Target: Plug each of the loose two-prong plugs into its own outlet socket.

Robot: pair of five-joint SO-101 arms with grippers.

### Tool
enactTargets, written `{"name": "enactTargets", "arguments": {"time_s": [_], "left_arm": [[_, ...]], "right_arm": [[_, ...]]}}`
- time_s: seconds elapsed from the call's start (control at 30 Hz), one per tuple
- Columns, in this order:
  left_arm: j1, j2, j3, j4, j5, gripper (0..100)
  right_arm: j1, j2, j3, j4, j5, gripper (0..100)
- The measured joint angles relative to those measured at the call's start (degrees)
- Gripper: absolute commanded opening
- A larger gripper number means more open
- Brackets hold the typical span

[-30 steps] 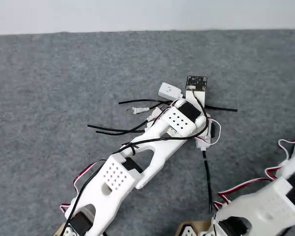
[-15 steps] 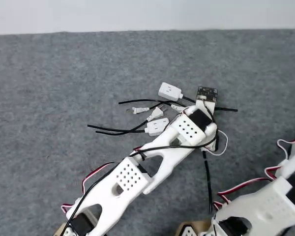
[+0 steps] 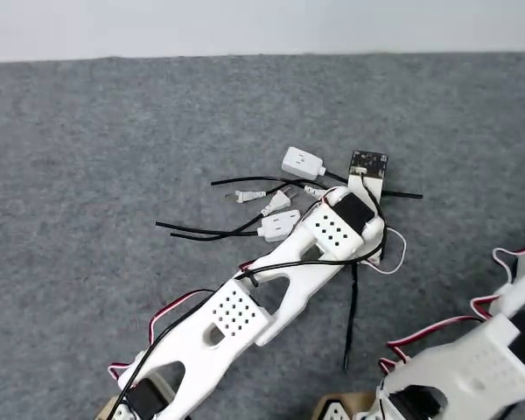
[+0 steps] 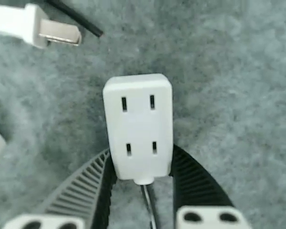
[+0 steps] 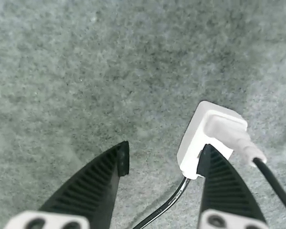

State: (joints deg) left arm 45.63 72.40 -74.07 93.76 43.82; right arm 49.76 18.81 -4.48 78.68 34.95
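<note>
Grey felt covers the tabletop [image 3: 79, 131], and we see the left arm [image 3: 245, 311] stretched across it toward a tangle of white parts and black cords. The left jaws are closed on a white outlet block [image 4: 138, 126]. Their ribbed black fingers [image 4: 102, 179] press its two long sides near the cord end. The block lies flat on the felt with two pairs of slots facing up, all unfilled. Past its far end, apart from it, a loose plug [image 4: 24, 21] lies on its side with its metal prongs showing, and a black cord tip [image 4: 81, 21] is just beside it.

From above, a second outlet block [image 3: 302, 163] sits near the left wrist and a third outlet block [image 3: 278, 226] lies right beside the arm. Between them is a small plug [image 3: 280, 202]. A black cord [image 3: 350, 315] trails from under the wrist toward the arm bases.

The right arm [image 3: 481, 359] sits at the near right corner. The right jaws are spread wide, with felt, a block's corner and its black cord showing between them. This plugged block [image 5: 193, 143] with a seated plug [image 5: 226, 129] lies just by one fingertip [image 5: 207, 162]; we cannot tell whether they touch.
</note>
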Motion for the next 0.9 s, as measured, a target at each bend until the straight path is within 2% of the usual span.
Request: {"name": "enactTargets", "arguments": {"time_s": [0.13,0.33,0.5,0.77,0.83,0.9], "left_arm": [[-0.09,0.00,-3.43,2.81,-2.73,23],[-0.09,0.00,-7.91,4.31,-3.69,23],[-1.14,1.76,-7.91,2.29,-7.65,23],[-1.32,4.75,-10.20,0.70,-8.53,23],[-1.32,4.84,-10.37,0.00,-8.53,19],[-1.32,4.84,-10.37,-0.70,-8.53,9]], "right_arm": [[0.00,0.00,0.00,0.00,0.00,23.1],[0.00,0.00,0.00,0.00,0.26,23.1],[0.00,0.00,0.00,2.73,2.55,23.1],[0.00,0.00,0.00,3.96,3.43,23.1],[0.00,0.00,0.00,3.96,3.43,23.1],[0.00,0.00,0.00,3.96,3.43,23.1]]}}
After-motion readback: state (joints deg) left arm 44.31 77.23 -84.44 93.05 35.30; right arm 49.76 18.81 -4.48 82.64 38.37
